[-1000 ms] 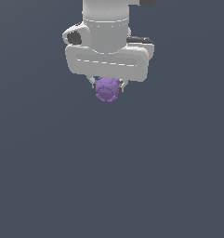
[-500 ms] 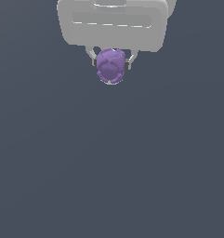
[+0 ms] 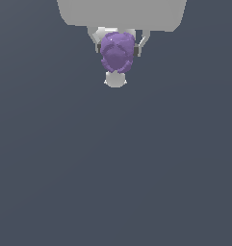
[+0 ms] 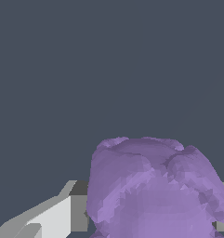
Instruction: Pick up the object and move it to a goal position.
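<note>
Fingers [image 3: 136,45] of the white gripper [image 3: 117,48] are seen closed on the purple object [image 3: 117,52], one on each side of it, with dark pads pressed to its flanks at roughly nine and three o'clock in the exterior view. The object, a lumpy and roughly round ball, is held just under the wide pale body of the gripper, which is cut off by the upper edge of the exterior view. A small white rounded shape [image 3: 115,80] is seen touching the object's outline at six o'clock; what it is cannot be told. Around the held object the plain dark grey counter [image 3: 115,182] is spread out evenly toward three, six and nine o'clock, and no edge of it is shown in either view. In the wrist view the object [image 4: 155,190] is shown large and close, its bumpy surface filling much of the picture, with one white finger [image 4: 53,218] and its dark pad lying against its side. The second finger is mostly hidden behind the ball there.
</note>
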Robot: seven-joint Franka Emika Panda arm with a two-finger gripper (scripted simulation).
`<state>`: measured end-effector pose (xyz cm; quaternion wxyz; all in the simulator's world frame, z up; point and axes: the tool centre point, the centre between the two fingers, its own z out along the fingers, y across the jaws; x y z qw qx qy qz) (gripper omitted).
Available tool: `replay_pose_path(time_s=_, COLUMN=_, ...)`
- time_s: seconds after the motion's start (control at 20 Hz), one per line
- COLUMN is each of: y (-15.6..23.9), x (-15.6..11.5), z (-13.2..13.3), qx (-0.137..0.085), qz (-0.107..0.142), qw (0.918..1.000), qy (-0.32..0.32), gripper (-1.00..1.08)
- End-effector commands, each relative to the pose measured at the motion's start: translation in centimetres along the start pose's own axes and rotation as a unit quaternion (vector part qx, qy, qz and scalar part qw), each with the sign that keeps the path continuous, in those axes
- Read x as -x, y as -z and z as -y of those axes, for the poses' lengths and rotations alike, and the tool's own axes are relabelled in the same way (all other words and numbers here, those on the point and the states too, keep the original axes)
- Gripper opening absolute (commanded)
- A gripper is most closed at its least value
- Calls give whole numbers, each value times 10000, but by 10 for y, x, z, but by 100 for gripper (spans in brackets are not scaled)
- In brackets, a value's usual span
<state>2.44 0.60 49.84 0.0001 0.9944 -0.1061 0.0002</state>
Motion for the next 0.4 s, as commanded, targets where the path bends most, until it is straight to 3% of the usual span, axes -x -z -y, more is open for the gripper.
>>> replay_pose_path(time_s=0.0, y=5, x=-1, z=1, qx=1, qz=1, qw=10000, qy=-1, gripper=-100)
replay_pose_path(time_s=0.35, y=9, x=-2, z=2, qx=1, qz=1, qw=10000, qy=-1, gripper=-100)
